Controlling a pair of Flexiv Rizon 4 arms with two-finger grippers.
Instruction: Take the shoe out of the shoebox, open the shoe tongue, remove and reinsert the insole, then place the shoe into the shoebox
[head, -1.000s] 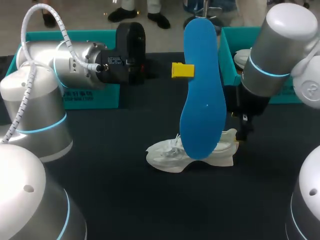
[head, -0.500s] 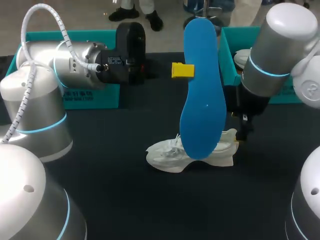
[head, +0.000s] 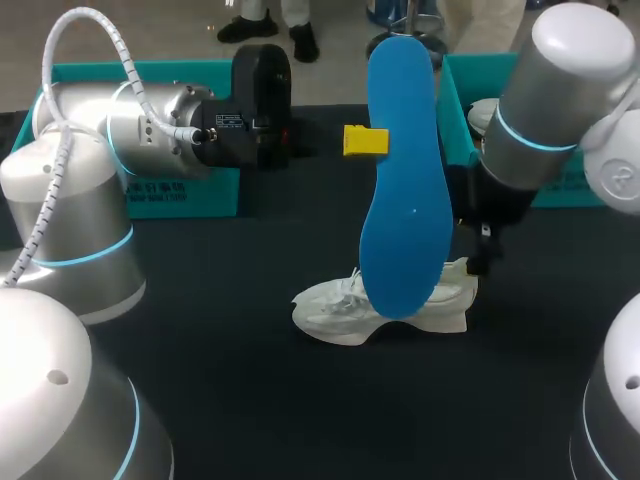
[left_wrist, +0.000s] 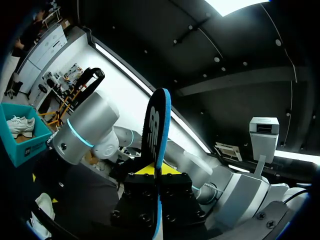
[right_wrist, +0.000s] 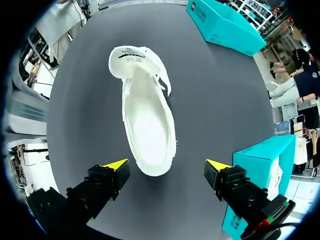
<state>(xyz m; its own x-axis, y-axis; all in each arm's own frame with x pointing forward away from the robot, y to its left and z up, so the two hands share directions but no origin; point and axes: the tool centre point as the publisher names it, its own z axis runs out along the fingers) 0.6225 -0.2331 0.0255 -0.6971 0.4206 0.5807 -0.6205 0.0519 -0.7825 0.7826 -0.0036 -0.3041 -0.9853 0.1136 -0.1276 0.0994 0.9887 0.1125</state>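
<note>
A blue insole (head: 405, 190) stands upright in the air over the table, and my left gripper (head: 364, 140) is shut on its edge. In the left wrist view the insole (left_wrist: 157, 125) runs edge-on between the yellow tips of that gripper (left_wrist: 155, 171). Below the insole, a white shoe (head: 385, 305) lies on the black table with its tongue pulled open. My right gripper (right_wrist: 167, 165) hangs open above the heel end of the shoe (right_wrist: 148, 120), its fingers wide apart and holding nothing. My right arm (head: 535, 110) comes down behind the shoe's heel.
A teal shoebox (head: 135, 185) stands at the back left behind my left arm. A second teal box (head: 458, 115) at the back right holds another white shoe (right_wrist: 278, 167). The table in front of the shoe is bare.
My right arm has edged slightly to the left above the shoe's heel. The insole, the left gripper and the shoe have not moved.
</note>
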